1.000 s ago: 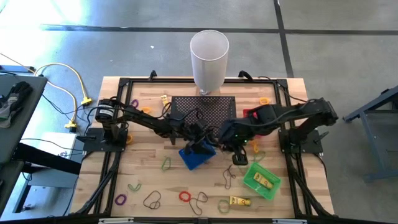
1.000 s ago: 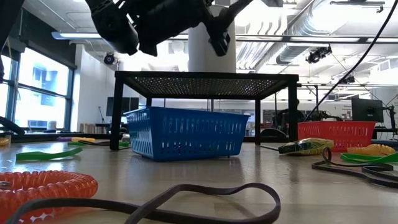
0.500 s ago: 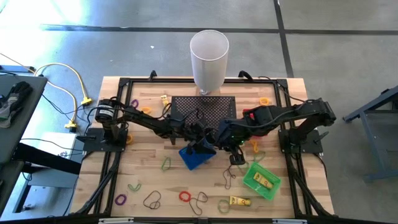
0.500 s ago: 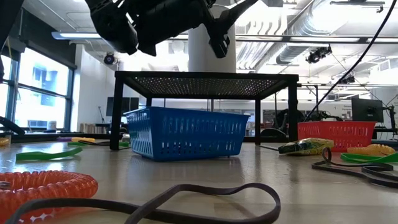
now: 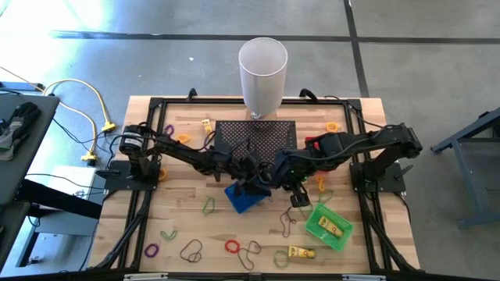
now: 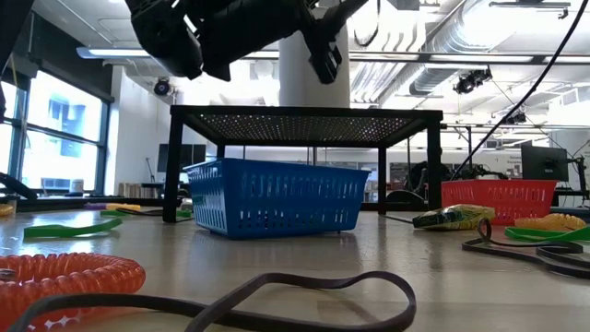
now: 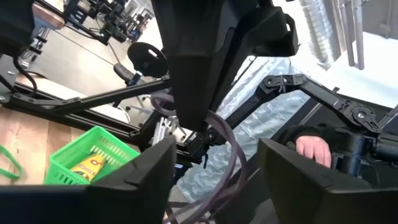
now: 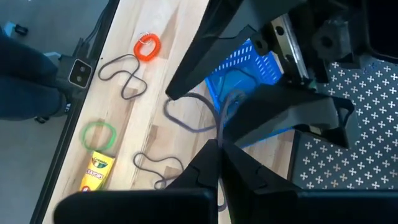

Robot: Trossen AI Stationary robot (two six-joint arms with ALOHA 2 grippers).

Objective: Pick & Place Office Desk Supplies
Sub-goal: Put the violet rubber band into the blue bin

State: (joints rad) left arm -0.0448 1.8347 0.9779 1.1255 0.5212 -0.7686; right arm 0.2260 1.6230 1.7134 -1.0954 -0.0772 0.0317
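My right gripper [image 8: 217, 152] is pinched shut on a purple rubber band [image 8: 198, 118] above the blue basket [image 8: 239, 71]; its wrist view shows this, while the high view hides the band behind both arms. My left gripper [image 7: 214, 165] faces it, fingers parted around the band. The mesh stand [image 5: 256, 139] sits just behind.

Wooden table [image 5: 180, 211] with scattered bands [image 5: 232, 247], blue basket [image 5: 244, 198], green basket [image 5: 329, 226].
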